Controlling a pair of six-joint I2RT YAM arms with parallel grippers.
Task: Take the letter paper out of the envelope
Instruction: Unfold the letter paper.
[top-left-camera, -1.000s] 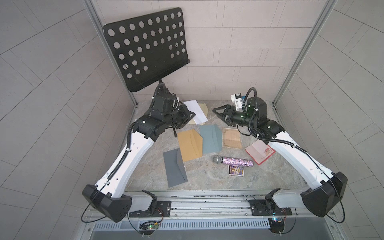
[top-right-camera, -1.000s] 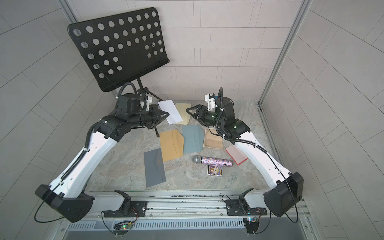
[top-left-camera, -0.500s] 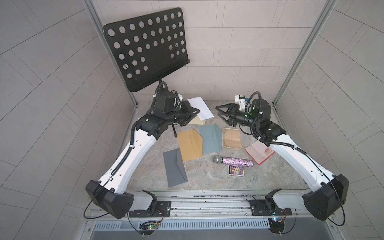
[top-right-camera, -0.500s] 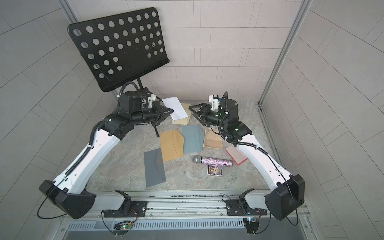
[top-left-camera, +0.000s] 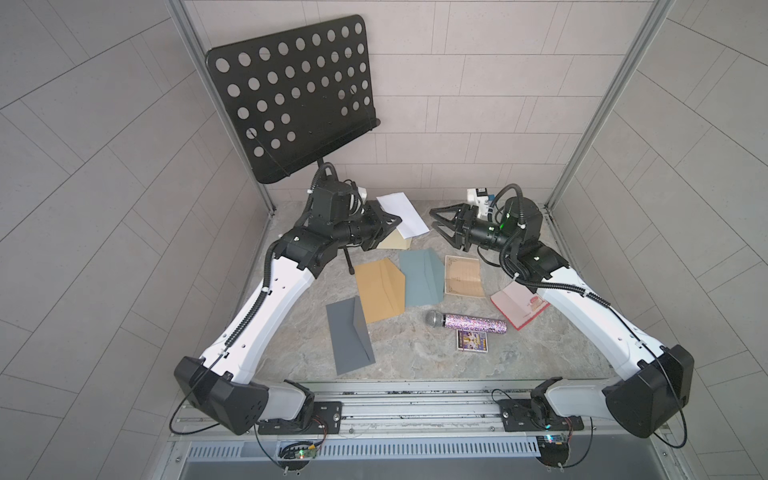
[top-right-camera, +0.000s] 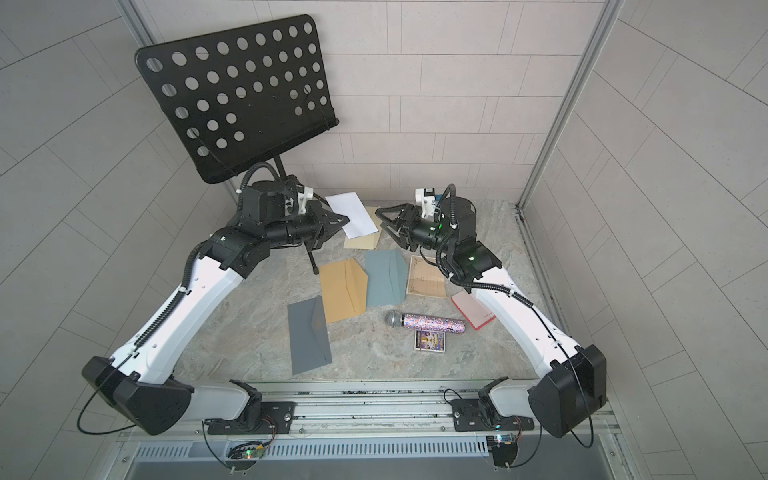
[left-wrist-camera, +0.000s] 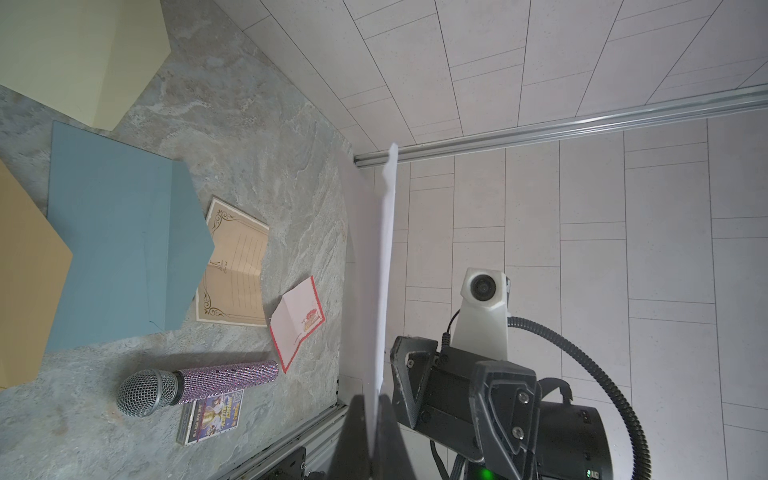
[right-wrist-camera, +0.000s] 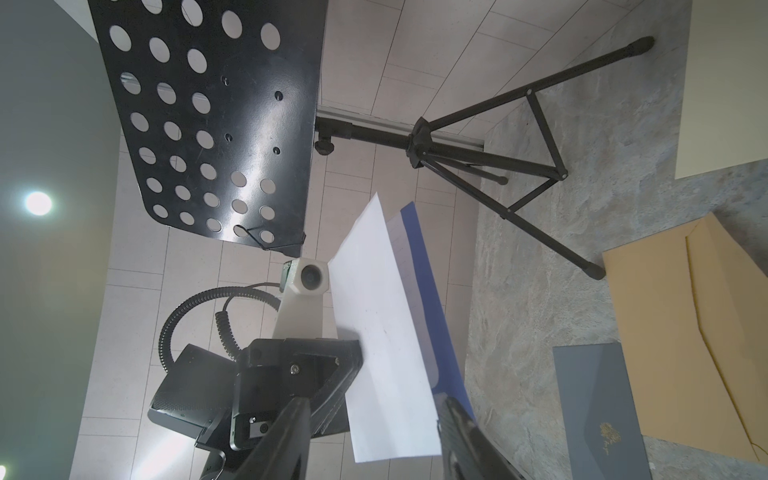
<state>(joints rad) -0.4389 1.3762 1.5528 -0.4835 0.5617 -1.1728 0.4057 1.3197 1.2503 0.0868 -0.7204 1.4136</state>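
Left gripper (top-left-camera: 394, 222): clamped on envelope (top-left-camera: 405, 212).
Right gripper (top-left-camera: 433, 218): parted, empty.
Your reach: envelope sits just left of those jaws.

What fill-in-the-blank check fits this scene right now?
1. The left end effector is shut on a ____ envelope.
2. The right end effector is ____ and holds nothing.
3. The microphone lies on the table, head toward the ____ arm.
Missing words: white; open; left.
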